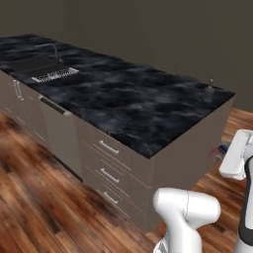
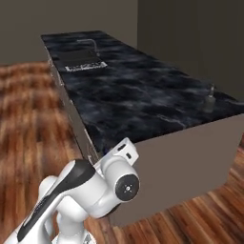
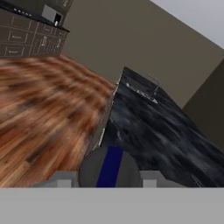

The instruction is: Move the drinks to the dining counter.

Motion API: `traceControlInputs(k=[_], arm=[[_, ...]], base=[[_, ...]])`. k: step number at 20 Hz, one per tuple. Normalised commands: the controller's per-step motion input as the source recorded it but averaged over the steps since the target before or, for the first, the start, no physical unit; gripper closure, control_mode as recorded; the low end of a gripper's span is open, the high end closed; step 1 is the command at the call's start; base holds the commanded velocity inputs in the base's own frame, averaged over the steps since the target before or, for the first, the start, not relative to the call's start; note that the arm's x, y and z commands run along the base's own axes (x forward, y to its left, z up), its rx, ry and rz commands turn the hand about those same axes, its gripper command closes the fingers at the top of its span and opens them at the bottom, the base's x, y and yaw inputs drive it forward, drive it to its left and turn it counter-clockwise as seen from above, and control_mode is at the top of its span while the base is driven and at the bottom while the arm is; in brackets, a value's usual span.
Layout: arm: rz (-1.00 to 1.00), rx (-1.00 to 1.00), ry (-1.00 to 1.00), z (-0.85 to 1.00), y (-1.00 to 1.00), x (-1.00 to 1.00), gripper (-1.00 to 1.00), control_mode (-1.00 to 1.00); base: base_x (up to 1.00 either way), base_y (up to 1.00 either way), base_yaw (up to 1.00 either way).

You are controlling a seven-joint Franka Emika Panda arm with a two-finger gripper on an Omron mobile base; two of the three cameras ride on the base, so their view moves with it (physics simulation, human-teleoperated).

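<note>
Gripped between the gripper fingers sits the can, dark with a blue stripe, so it looks mid-carry toward the dining counter just ahead, where the glass bottle already stands, and next it needs setting down.

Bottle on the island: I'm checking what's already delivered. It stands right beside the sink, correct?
Not right. The bottle stands on the dining counter, but at the end far from the sink, near a corner. The right base view shows it.
</note>
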Motion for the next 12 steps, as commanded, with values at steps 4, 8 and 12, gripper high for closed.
traceControlInputs(k=[4,8,12], arm=[[0.00,0.00,0.00,0.00,0.00,0.00,1.00,1.00],[0.00,0.00,0.00,0.00,0.00,0.00,1.00,1.00],[0.00,0.00,0.00,0.00,0.00,0.00,1.00,1.00]], base=[[0.38,-0.58,0.33],[0.47,-0.50,0.43],[0.34,-0.46,0.51]])
